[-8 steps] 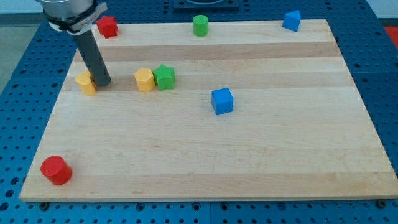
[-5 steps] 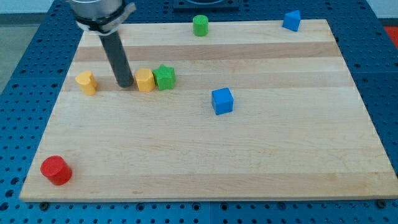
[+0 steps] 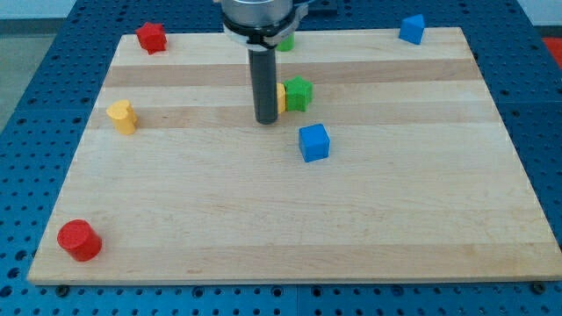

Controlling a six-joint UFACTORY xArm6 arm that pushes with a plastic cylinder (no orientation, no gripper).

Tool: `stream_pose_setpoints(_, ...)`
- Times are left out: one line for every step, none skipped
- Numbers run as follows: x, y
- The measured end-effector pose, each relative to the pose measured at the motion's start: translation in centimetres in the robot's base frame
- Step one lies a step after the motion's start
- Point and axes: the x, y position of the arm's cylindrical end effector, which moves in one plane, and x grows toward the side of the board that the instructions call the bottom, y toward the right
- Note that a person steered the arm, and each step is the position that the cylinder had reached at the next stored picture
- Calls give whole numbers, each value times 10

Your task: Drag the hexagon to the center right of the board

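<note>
My tip (image 3: 267,120) at upper centre, touching left side of yellow hexagon block (image 3: 281,96), positioned for rightward push; green star block (image 3: 299,93) abuts hexagon's right. No pincer fitted.

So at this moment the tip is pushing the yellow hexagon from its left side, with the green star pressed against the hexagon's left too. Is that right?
Not quite. The camera view shows my tip at the left of the yellow hexagon, but the green star sits against the hexagon's right side, not its left, on the side away from the rod. The rest stands.
</note>
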Motion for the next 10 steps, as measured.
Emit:
stream_pose_setpoints(-6, -43)
stream_pose_setpoints(-44, -44)
stream_pose_setpoints(-57, -15)
stream_pose_setpoints(-43, 20)
stream_pose_setpoints(-16, 48)
stream_pose_setpoints(-9, 47)
stream_pose_setpoints(-20, -4)
stream_pose_setpoints(5, -19)
stream_pose_setpoints(30, 11)
stream_pose_setpoints(31, 51)
